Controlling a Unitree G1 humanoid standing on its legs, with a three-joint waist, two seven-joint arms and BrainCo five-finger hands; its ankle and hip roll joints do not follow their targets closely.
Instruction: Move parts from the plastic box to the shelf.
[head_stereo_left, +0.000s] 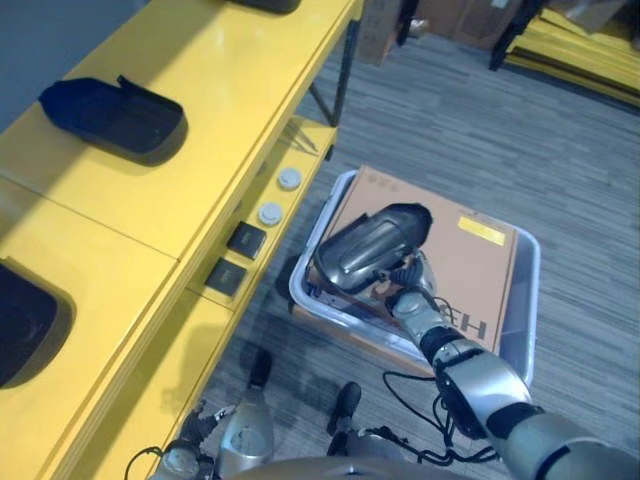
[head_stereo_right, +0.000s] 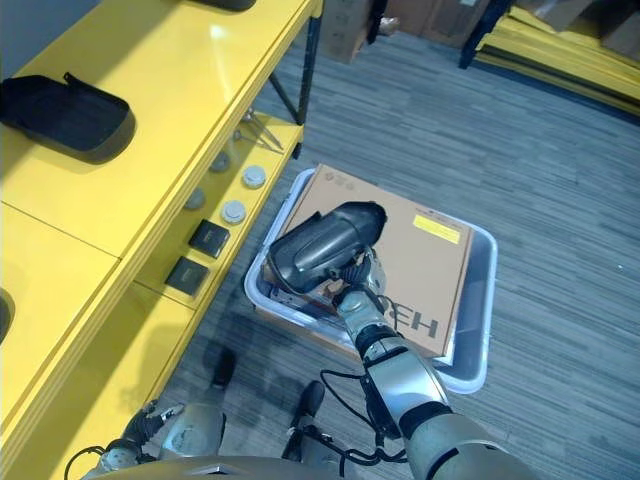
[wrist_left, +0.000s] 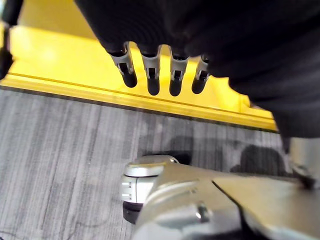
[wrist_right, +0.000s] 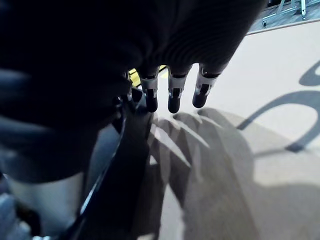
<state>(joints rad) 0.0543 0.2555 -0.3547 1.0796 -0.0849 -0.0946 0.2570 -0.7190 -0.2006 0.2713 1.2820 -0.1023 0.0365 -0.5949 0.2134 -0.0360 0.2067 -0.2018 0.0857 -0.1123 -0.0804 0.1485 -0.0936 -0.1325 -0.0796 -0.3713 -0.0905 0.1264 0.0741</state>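
Observation:
A dark glossy moulded part (head_stereo_left: 368, 245) is resting on the load at the near left corner of the white plastic box (head_stereo_left: 527, 300), which has a brown cardboard sheet (head_stereo_left: 470, 260) lying in it. My right hand (head_stereo_left: 412, 292) is at the part's lower right edge, still open. In the right wrist view the part (wrist_right: 125, 165) runs beside my fingers (wrist_right: 172, 92), which hang over the cardboard. My left hand (head_stereo_left: 185, 458) hangs low by the yellow shelf (head_stereo_left: 150, 200), its fingers (wrist_left: 152, 75) relaxed and holding nothing.
Three similar dark parts lie on the shelf top, one at the far end, one in the middle and one at the near left edge (head_stereo_left: 25, 320). The lower shelf level carries four white discs (head_stereo_left: 289, 178) and two black square pieces (head_stereo_left: 246, 240). Grey carpet lies right of the box.

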